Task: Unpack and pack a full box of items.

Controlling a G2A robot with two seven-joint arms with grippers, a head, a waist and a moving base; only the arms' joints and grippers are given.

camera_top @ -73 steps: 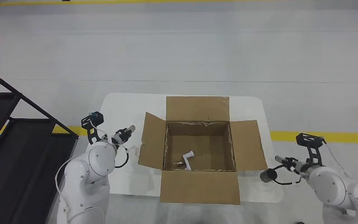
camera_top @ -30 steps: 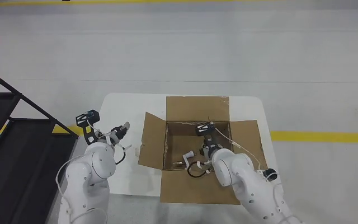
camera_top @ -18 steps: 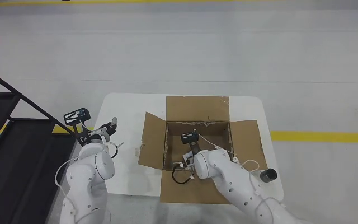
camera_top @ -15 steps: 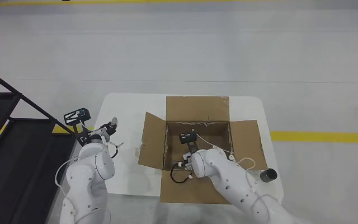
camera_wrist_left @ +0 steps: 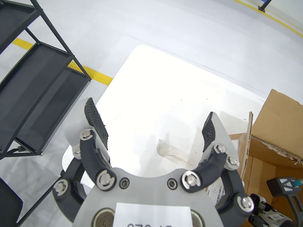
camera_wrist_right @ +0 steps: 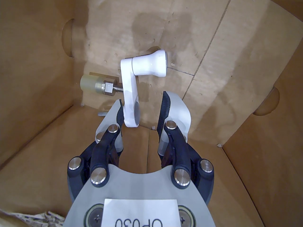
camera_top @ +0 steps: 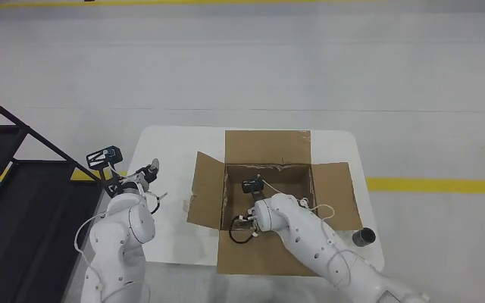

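Cardboard box [camera_top: 267,145] sits open on the white table [camera_top: 167,151], all four flaps folded outward. Inside it, near the corner closest to the robot on its left side, lies a white crank handle [camera_wrist_right: 129,88] with a flared knob, a threaded bolt and a pale yellowish cylinder on the bolt's end.

Your right arm [camera_top: 303,235] reaches over the near flap and down into the box. Your right gripper [camera_wrist_right: 143,105] is low over the box floor with its fingers apart, and the rounded end of the crank sits between them. One finger pad [camera_wrist_right: 120,112] is right against the crank; the other is clear of it, so nothing is clamped.

Your left gripper [camera_wrist_left: 150,112] hangs over the table's left part, beside the box's left flap, fingers spread wide and holding nothing. Below it a scrap of clear tape [camera_wrist_left: 172,152] is stuck to the tabletop.

A small dark cylinder [camera_top: 364,237] stands at the table's near right corner, outside the box. A black shelf rack [camera_top: 30,189] stands on the floor left of the table.
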